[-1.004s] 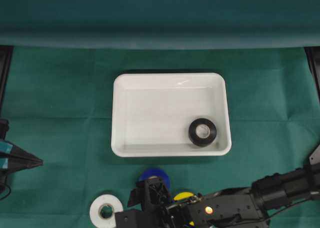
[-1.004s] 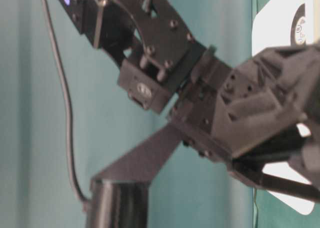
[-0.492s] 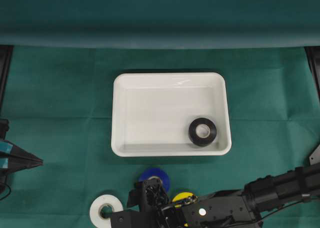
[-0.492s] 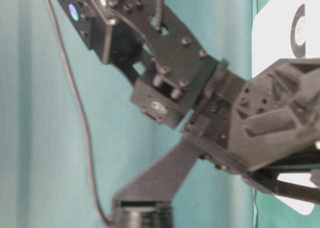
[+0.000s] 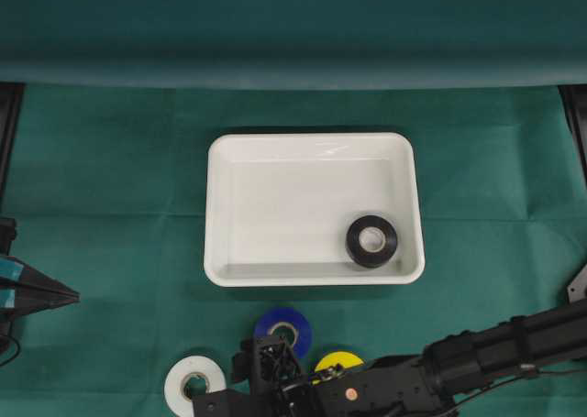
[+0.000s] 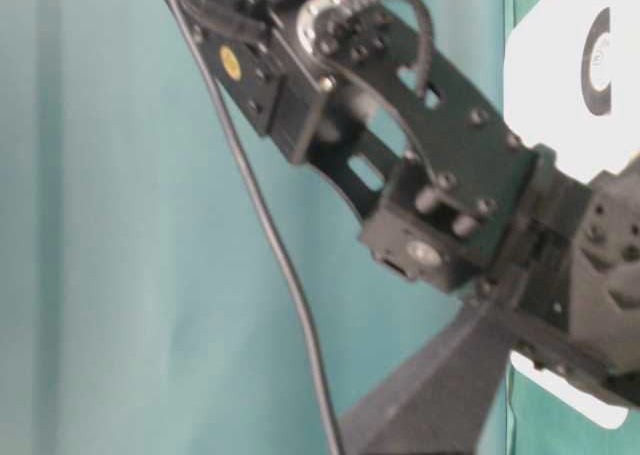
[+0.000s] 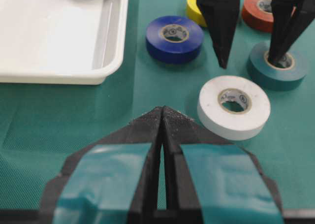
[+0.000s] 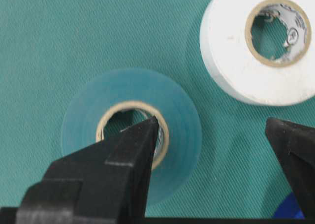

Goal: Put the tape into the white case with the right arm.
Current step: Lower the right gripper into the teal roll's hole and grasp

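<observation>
Overhead view: the white case (image 5: 229,211) lay at mid-table with one black tape roll (image 5: 371,241) already in its near right corner. Along the near edge lay a blue roll (image 5: 284,324), a yellow roll (image 5: 341,359) and a white roll (image 5: 193,379). The right arm (image 5: 477,355) reached across them from the right, its fingers hidden under its own wrist. The step in hand appeared to be the reach for a further roll.

Table-level view: the arm's black links crossed the frame; a corner of the case and the black roll showed behind them.

Left wrist view: the left gripper (image 7: 163,116) rested with fingers pressed together, pointing at bare cloth beside the white roll. Beyond it the right gripper (image 7: 252,56) stood spread, one finger in the core of the teal roll (image 7: 277,66), the other outside, between teal and white rolls. A red roll (image 7: 261,13) lay behind.

Right wrist view: one finger (image 8: 133,150) sat over the teal roll's core, the other finger (image 8: 293,145) outside its wall, nothing pinched. The next move probably called for settling lower, then closing on the wall. The white roll just beside could crowd the outer finger.
</observation>
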Robot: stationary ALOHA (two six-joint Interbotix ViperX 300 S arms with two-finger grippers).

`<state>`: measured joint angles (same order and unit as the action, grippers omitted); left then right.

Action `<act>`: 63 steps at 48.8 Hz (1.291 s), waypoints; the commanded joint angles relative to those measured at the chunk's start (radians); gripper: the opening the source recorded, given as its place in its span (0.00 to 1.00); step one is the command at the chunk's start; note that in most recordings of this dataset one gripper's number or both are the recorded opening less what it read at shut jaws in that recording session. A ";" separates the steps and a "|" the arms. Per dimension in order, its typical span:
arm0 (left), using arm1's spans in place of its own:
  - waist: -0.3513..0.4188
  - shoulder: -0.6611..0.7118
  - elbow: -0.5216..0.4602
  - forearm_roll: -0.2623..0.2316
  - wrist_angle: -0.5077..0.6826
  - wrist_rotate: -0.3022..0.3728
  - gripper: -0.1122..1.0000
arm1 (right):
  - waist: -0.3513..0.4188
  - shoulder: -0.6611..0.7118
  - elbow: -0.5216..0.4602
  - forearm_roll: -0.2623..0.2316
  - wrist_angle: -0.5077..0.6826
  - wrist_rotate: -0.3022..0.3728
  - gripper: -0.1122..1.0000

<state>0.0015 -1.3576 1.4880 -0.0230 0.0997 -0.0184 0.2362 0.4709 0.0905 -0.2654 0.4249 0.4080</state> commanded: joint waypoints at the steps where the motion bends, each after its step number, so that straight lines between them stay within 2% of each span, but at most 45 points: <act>1: 0.002 0.008 -0.011 0.000 -0.006 0.000 0.10 | 0.002 -0.014 -0.032 0.003 -0.002 0.003 0.65; 18: 0.002 0.009 -0.009 0.000 -0.008 0.000 0.10 | 0.002 0.003 -0.046 0.003 0.041 0.008 0.63; 21: 0.002 0.009 -0.009 0.000 -0.008 0.000 0.10 | 0.002 0.003 -0.046 0.003 0.049 0.009 0.60; 29: 0.002 0.009 -0.009 0.000 -0.008 0.000 0.10 | 0.002 0.003 -0.055 0.011 0.081 0.008 0.26; 32: 0.002 0.009 -0.009 0.000 -0.008 0.000 0.10 | 0.002 0.003 -0.055 0.011 0.084 0.008 0.17; 36: 0.002 0.009 -0.009 0.000 -0.008 0.000 0.10 | 0.005 0.003 -0.058 0.011 0.084 0.008 0.11; 51: 0.002 0.009 -0.008 0.000 -0.008 0.000 0.10 | 0.015 -0.020 -0.063 0.011 0.101 0.008 0.10; 63: 0.002 0.008 -0.009 0.000 -0.008 0.000 0.10 | 0.015 -0.107 -0.063 0.011 0.170 0.009 0.10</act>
<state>0.0000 -1.3576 1.4895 -0.0215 0.0997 -0.0184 0.2470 0.4403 0.0522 -0.2562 0.5890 0.4142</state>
